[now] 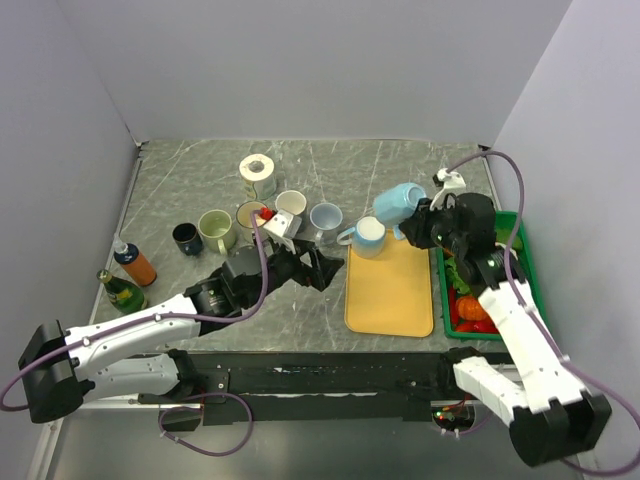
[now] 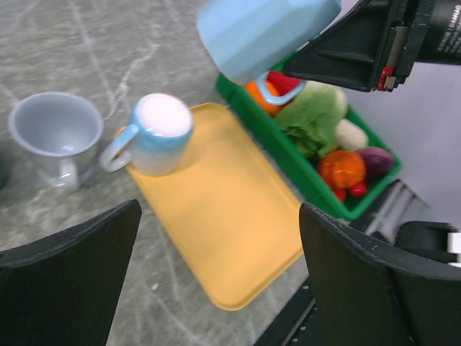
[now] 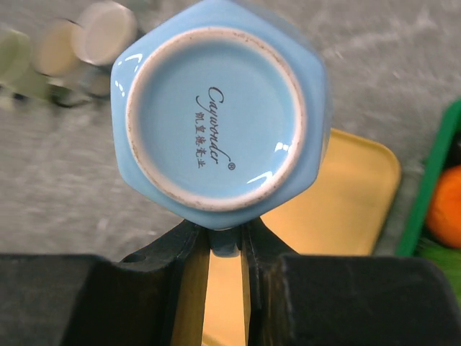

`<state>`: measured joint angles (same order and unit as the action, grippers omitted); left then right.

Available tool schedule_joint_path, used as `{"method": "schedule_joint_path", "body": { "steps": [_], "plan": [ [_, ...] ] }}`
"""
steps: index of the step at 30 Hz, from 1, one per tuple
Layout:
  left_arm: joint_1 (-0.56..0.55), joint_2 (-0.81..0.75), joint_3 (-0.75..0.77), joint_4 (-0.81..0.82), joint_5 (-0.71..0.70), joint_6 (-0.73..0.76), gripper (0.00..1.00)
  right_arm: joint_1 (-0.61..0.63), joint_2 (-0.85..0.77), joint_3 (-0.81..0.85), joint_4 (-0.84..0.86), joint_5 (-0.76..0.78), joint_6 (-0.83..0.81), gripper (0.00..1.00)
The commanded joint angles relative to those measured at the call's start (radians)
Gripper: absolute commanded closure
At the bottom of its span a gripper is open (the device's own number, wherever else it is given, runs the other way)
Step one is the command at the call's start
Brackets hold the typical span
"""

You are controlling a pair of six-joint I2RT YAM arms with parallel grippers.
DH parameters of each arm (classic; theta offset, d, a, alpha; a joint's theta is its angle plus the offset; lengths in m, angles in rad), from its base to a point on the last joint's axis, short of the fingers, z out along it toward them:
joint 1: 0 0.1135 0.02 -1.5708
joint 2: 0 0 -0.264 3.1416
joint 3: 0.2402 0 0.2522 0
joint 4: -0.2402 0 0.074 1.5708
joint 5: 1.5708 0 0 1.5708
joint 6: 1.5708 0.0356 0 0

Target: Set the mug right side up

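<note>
Counter: grey marbled surface that carried a yellow tray, a green basket and a row of cups along its middle.
Yellow tray: lay flat toward the right side, between the two arms, with most of its surface bare.
Green basket: sat just beside the tray's right edge, filled with vegetables.
Light blue mug: was off the counter, in the air above the tray's far right corner.
Mug axis: lay tilted, closer to level than upright. Its flat base faced back at the right wrist camera and its mouth pointed away, to the left.
Blue-and-white mug: stood on the tray's far left corner, just below and beside the lifted mug. It was apart from it.
Right hand: was clenched on the light blue mug's handle, with the mug body hanging out beyond the fingertips.
Left hand: was spread wide and grasped nothing, hovering near the tray's left edge and aimed toward the lifted mug.
Nearer arm: the right one, which already carried the mug. A wrist roll would likely not bring the mouth upward over the bare tray.
</note>
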<state>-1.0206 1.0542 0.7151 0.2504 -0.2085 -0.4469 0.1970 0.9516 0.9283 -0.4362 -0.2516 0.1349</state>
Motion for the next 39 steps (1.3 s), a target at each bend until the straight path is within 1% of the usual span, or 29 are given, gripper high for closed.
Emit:
{"method": "schedule_joint_path", "body": {
  "steps": [1,5,6,7,9,11,14,15,16,18,21,23,25,26,27,28,29,31,32,35,37,39],
  "plan": [
    [-0.004,-0.005,0.069,0.076,0.113,-0.068,0.04,0.088,-0.155,0.020,0.255,-0.066,0.182,1.00],
    [-0.003,-0.036,0.070,0.160,0.228,-0.090,0.04,0.119,-0.194,0.027,0.329,-0.135,0.351,1.00],
    [-0.004,-0.045,0.073,0.170,0.245,-0.095,0.04,0.130,-0.198,0.015,0.393,-0.162,0.383,1.00],
    [-0.003,-0.048,0.076,0.179,0.259,-0.102,0.04,0.149,-0.211,0.006,0.422,-0.170,0.441,1.00],
    [-0.003,-0.054,0.092,0.191,0.274,-0.113,0.04,0.171,-0.227,-0.025,0.535,-0.199,0.489,1.00],
    [0.001,-0.059,0.096,0.210,0.290,-0.125,0.04,0.189,-0.238,-0.029,0.576,-0.210,0.548,1.00],
    [0.042,-0.071,0.080,0.298,0.394,-0.173,0.04,0.197,-0.226,-0.036,0.677,-0.316,0.627,1.00],
    [0.056,-0.068,0.075,0.331,0.473,-0.191,0.04,0.206,-0.221,-0.031,0.691,-0.328,0.643,1.00],
    [0.077,-0.063,0.073,0.376,0.495,-0.225,0.04,0.216,-0.218,-0.035,0.733,-0.339,0.672,1.00],
    [0.089,-0.051,0.079,0.389,0.518,-0.248,0.04,0.240,-0.221,-0.046,0.772,-0.344,0.692,1.00],
    [0.105,-0.036,0.093,0.398,0.523,-0.276,0.04,0.266,-0.218,-0.034,0.781,-0.351,0.698,1.00],
    [0.114,-0.028,0.098,0.449,0.540,-0.309,0.04,0.278,-0.214,-0.034,0.797,-0.360,0.697,1.00],
    [0.116,-0.008,0.109,0.469,0.532,-0.343,0.04,0.297,-0.209,-0.037,0.806,-0.367,0.700,1.00],
    [0.117,0.007,0.125,0.464,0.523,-0.357,0.01,0.301,-0.209,-0.040,0.813,-0.373,0.698,1.00],
    [0.116,0.012,0.132,0.466,0.515,-0.369,0.02,0.308,-0.209,-0.046,0.824,-0.373,0.700,1.00],
    [0.119,0.018,0.135,0.475,0.517,-0.392,0.04,0.318,-0.211,-0.048,0.824,-0.373,0.695,1.00],
    [0.117,0.026,0.133,0.498,0.520,-0.404,0.11,0.321,-0.209,-0.051,0.823,-0.373,0.694,1.00],
    [0.117,0.035,0.127,0.529,0.529,-0.441,0.17,0.329,-0.212,-0.055,0.815,-0.367,0.683,1.00],
    [0.119,0.046,0.130,0.533,0.543,-0.452,0.22,0.329,-0.214,-0.059,0.815,-0.365,0.681,1.00],
    [0.117,0.064,0.132,0.550,0.561,-0.483,0.30,0.331,-0.214,-0.062,0.812,-0.367,0.678,1.00],
    [0.117,0.066,0.124,0.573,0.567,-0.495,0.32,0.331,-0.212,-0.060,0.814,-0.370,0.678,1.00],
    [0.117,0.063,0.121,0.573,0.569,-0.492,0.38,0.331,-0.214,-0.063,0.815,-0.367,0.678,1.00]
  ]
}}
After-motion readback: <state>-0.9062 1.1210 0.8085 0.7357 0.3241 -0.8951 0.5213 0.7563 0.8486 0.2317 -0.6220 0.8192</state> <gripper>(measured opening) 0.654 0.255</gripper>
